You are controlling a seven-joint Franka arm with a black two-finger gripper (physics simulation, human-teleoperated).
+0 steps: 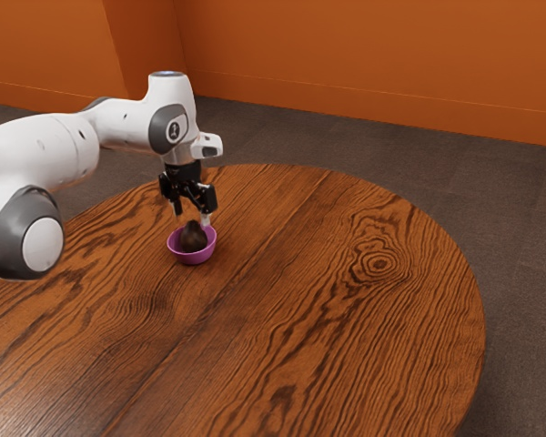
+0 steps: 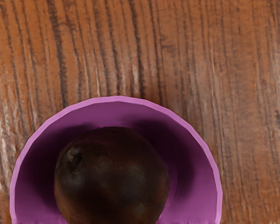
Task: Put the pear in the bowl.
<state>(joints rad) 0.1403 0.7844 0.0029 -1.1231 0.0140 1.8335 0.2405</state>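
Pear point(image 2: 112, 175): dark brown, within the bowl point(image 1: 192, 258), left of centre in the exterior view. Its top rises above the near rim; its stem end shows in the wrist view. A gap separates it from the visible inner wall on the far side of the bowl; contact at its base is hidden. The bowl, magenta and round, stands upright on the tabletop.

Fingers point(image 1: 206, 219): set wide, pointing down, above and beside the pear's top, with no grip on it visible. Their tips are near the rim; whether one touches it cannot be told.

Step in hand, as judged: clearing the pear, the placement itself appearing complete. The hand should rise straight up, slowly at first, the fingers kept wide until their tips are well above both pear and rim. Sideways travel or a turn of the wrist at this height could catch the rim and drag or tip the bowl; closing early could pinch the pear and lift it out. The rounded pear may rock slightly if brushed.

Arm point(image 1: 50, 150): white, entering from the left of the exterior view; best drawn back that way only after the vertical lift.
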